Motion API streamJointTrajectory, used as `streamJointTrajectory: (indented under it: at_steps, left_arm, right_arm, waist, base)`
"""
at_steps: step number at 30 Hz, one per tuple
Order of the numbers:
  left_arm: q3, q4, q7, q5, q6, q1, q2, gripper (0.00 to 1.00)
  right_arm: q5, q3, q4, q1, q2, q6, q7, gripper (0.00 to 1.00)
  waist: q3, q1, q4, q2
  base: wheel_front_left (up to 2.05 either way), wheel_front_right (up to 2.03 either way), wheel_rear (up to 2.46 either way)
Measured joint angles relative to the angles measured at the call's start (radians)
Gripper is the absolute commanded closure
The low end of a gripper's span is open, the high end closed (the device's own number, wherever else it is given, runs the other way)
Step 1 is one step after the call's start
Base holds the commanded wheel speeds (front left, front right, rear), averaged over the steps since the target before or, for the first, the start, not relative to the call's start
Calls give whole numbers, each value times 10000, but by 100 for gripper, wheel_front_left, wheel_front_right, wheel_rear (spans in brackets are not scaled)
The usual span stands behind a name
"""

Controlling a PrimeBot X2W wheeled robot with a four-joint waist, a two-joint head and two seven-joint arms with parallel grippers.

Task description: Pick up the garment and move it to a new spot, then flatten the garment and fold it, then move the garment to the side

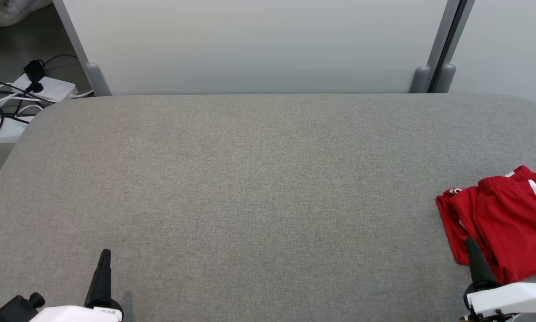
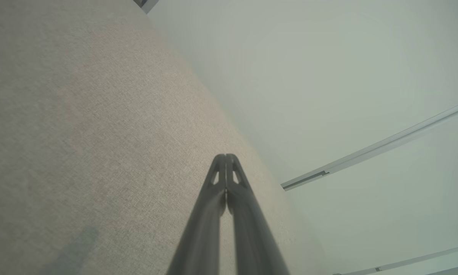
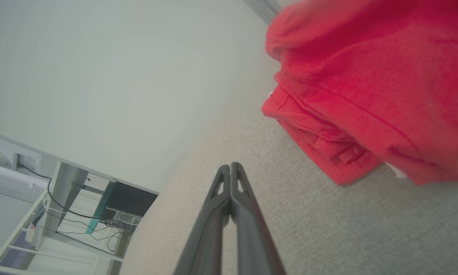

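Note:
The garment [image 1: 504, 219] is red with white trim and lies folded near the right edge of the grey table [image 1: 259, 188]. In the right wrist view the garment [image 3: 370, 80] is close up at the upper right. My right gripper [image 1: 470, 243] is shut and empty, its tip over the garment's near left corner; in its wrist view the gripper [image 3: 230, 166] points along bare cloth just left of the garment. Down at the lower left, my left gripper [image 1: 105, 253] is shut and empty above the table, and its closed tips [image 2: 225, 156] show in its own wrist view.
Pale partition panels [image 1: 259, 44] stand behind the table's far edge. On the floor at the far left lie white power strips [image 1: 44, 87] with black cables. A white shoe [image 1: 13, 10] shows at the top left corner.

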Motion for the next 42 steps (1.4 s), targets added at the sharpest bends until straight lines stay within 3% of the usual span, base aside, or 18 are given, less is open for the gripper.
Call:
streamJointTrajectory:
  at_steps: [42]
  left_arm:
    - [167,-63,1191,-4309,2,-641,-449,100]
  right_arm:
    - [5089,-305,2,-360,-86,0,823,100]
  waist:
    - [6,-1,-118,0]
  base:
    - [0,0,0]
